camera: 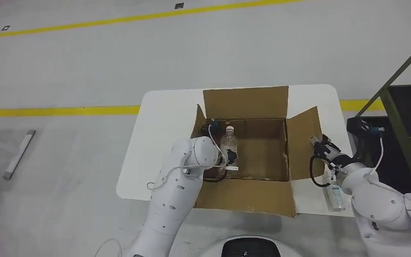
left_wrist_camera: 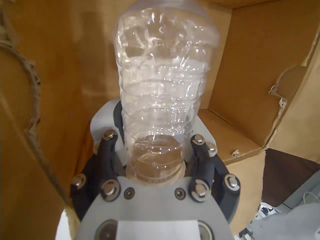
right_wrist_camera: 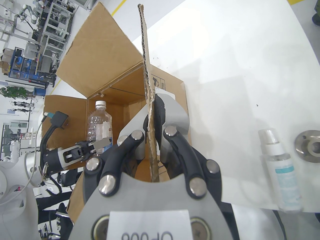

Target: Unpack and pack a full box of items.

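**Bottle held inside box; flap held aside**

Step in hand: the left pincer (left_wrist_camera: 153, 139) is clamped on the lower body of the clear plastic bottle (left_wrist_camera: 165, 76). The bottle lies on its side inside the open cardboard box (camera: 257, 193), near its left wall. Whether the bottle is going in or coming out cannot be told. The box floor around it looks bare, which suggests unpacking is near its end or packing is just beginning.

The right pincer (right_wrist_camera: 153, 132) is pinched on the box's right flap (right_wrist_camera: 144, 51) and holds it on edge.

Next move: the left pincer opens and lets go of the bottle in the box.

Surroundings: a small spray bottle (right_wrist_camera: 280, 168) lies on the white surface (right_wrist_camera: 225, 51) outside the box, near the right arm.
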Controlling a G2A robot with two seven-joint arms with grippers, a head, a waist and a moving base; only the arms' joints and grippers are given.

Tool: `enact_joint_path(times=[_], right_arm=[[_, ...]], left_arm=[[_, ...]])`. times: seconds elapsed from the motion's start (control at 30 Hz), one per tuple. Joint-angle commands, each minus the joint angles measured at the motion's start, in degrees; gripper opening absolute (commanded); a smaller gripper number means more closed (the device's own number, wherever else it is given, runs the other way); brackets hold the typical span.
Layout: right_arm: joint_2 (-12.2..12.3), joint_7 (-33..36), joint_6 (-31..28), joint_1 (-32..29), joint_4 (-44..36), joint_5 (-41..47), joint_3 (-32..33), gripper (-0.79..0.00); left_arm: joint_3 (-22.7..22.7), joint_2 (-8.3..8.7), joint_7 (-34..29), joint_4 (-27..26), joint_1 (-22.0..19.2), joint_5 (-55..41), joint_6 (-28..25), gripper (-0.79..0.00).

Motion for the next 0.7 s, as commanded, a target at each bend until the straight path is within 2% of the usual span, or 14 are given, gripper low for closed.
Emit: enact_joint_path(times=[0.0,0.23,0.27,0.3,0.33,0.37,0.5,0.67], right_arm=[[0.07,0.08,-0.19,0.1,0.24,-0.27,-0.11,-0.785],[0.25,0.21,-0.31,0.37,0.55,-0.41,-0.35,-0.785],[0.28,0.17,-0.28,0.41,0.61,-0.42,-0.35,-0.785],[0.3,0.14,-0.24,0.46,0.64,-0.4,-0.36,-0.785],[0.32,0.12,-0.24,0.52,0.64,-0.4,-0.35,-0.785],[0.34,0.1,-0.27,0.55,0.65,-0.4,-0.33,-0.785],[0.46,0.29,-0.18,0.48,0.64,-0.4,-0.09,-0.785],[0.61,0.51,-0.27,0.39,0.69,-0.31,0.2,-0.785]], left_arm=[[0.86,-0.08,0.23,1.02,-0.28,1.34,0.23,-0.785],[0.98,-0.65,2.45,4.92,-0.97,0.63,2.45,-0.785],[1.39,-0.68,2.57,5.38,-1.08,1.44,2.57,-0.702],[1.5,-0.74,2.69,5.77,-1.1,1.48,2.69,-0.446],[1.52,-0.81,2.81,6.12,-1.15,1.33,2.81,-0.28],[1.57,-0.87,2.82,6.37,-1.25,1.23,2.82,0.0],[1.54,-1.0,2.86,6.63,-1.92,1.57,2.86,0.0],[0.92,-0.85,2.63,4.23,-2.13,2.7,2.62,0.0]])
